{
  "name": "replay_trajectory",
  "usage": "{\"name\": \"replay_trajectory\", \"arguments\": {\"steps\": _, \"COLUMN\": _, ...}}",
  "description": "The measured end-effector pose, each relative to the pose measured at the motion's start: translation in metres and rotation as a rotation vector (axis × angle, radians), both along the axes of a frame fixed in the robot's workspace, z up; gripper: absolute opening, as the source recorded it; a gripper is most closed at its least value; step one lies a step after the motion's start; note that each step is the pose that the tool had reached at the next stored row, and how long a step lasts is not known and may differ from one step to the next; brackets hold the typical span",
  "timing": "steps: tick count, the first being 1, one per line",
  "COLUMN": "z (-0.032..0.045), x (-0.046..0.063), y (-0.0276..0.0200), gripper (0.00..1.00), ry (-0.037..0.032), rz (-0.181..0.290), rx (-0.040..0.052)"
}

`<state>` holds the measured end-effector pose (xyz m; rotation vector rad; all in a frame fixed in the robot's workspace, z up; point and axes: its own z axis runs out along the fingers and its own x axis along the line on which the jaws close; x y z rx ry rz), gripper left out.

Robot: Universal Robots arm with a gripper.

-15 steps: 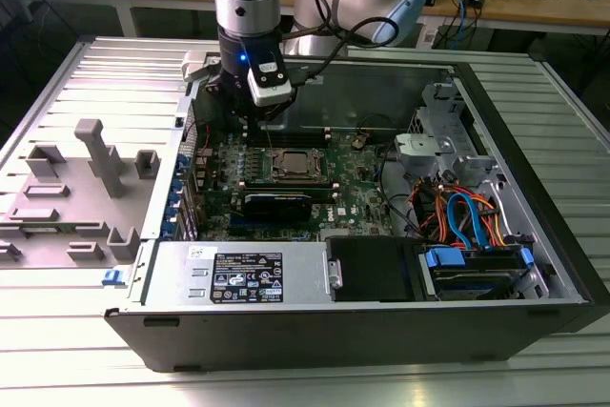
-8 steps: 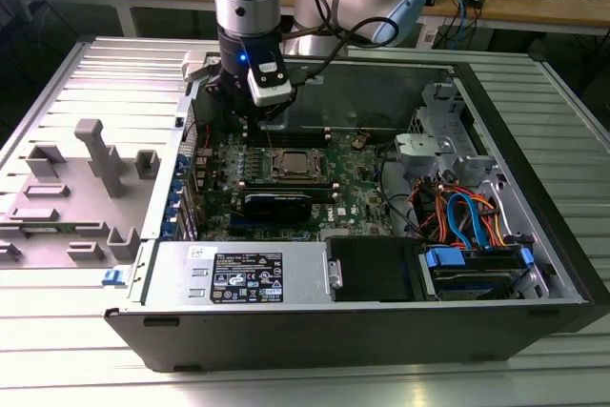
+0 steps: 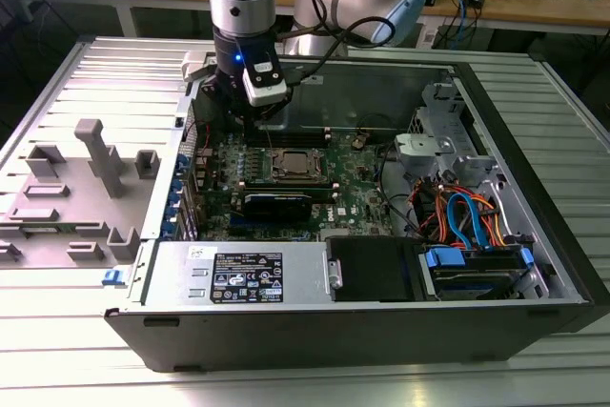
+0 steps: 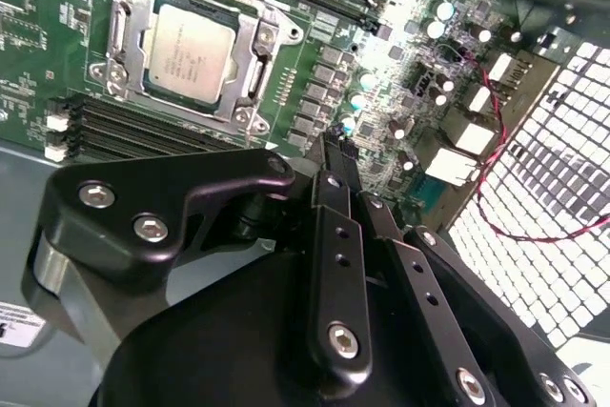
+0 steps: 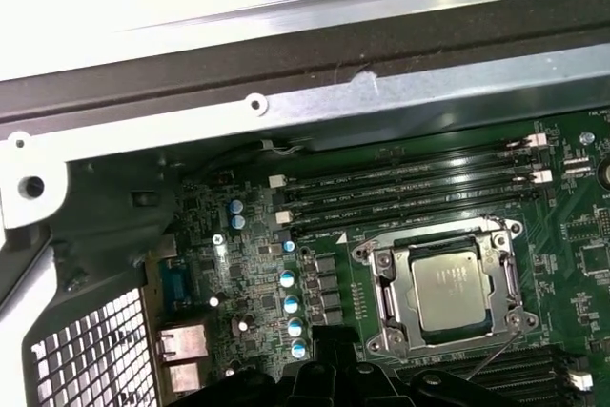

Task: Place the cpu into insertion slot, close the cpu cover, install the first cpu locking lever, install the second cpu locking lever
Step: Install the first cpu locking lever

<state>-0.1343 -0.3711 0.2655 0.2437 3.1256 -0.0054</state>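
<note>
Open computer case [image 3: 534, 264] with green board [image 5: 315, 264]: chip [image 4: 191, 50] already sits in its socket [image 4: 129, 26] just ahead of the empty gripper [image 4: 335, 145], fingers look nearly closed, frame seems down, levers' state unclear.

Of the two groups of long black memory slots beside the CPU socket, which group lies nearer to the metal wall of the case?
The group on the far side of the cpu from the gripper, running along the case wall. The other group lies across the socket, towards the gripper.
</note>
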Motion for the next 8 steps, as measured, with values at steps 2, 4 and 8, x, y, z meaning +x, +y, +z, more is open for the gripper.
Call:
{"name": "replay_trajectory", "arguments": {"steps": 2, "z": 0.0000, "x": 0.0000, "y": 0.0031, "gripper": 0.11, "ry": -0.0005, "rz": 0.010, "rx": 0.0000}}
{"name": "replay_trajectory", "arguments": {"steps": 4, "z": -0.0001, "x": 0.0000, "y": 0.0054, "gripper": 0.11, "ry": -0.0006, "rz": 0.042, "rx": -0.0001}}
{"name": "replay_trajectory", "arguments": {"steps": 8, "z": -0.0011, "x": 0.0002, "y": 0.0097, "gripper": 0.11, "ry": -0.0009, "rz": 0.079, "rx": 0.0000}}
